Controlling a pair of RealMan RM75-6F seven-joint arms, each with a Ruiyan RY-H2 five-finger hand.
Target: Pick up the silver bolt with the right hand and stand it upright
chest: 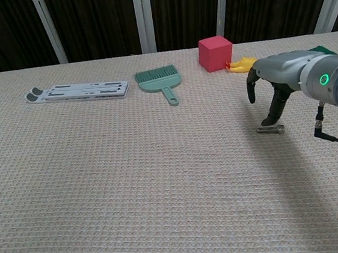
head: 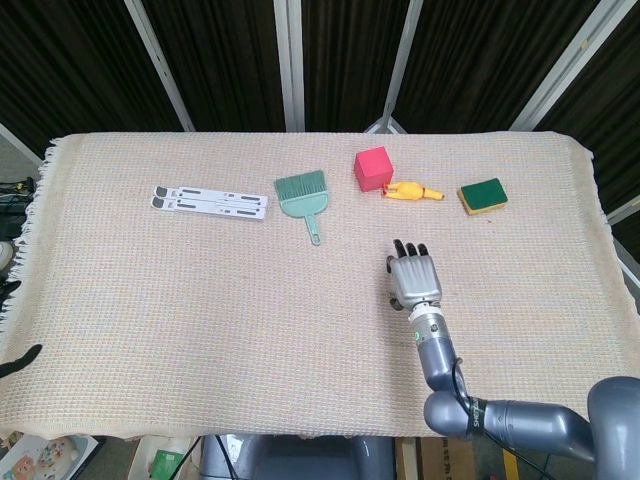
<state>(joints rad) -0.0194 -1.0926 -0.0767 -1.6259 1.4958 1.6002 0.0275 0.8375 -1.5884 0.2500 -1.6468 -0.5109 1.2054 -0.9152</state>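
The silver bolt (chest: pixel 270 130) lies flat on the woven table cover, head pointing right. My right hand (chest: pixel 271 84) hovers just over it, palm down, fingers hanging apart with nothing in them; one dark fingertip (chest: pixel 268 119) ends just above the bolt. In the head view the right hand (head: pixel 414 276) covers most of the bolt. Only dark fingertips of my left hand (head: pixel 22 362) show at the table's left edge, spread apart and holding nothing.
Behind the hand are a red cube (chest: pixel 215 53), a yellow rubber chicken (chest: pixel 242 64) and a green-and-yellow sponge (head: pixel 483 195). Further left lie a green hand brush (chest: pixel 162 81) and a white folded stand (chest: pixel 77 91).
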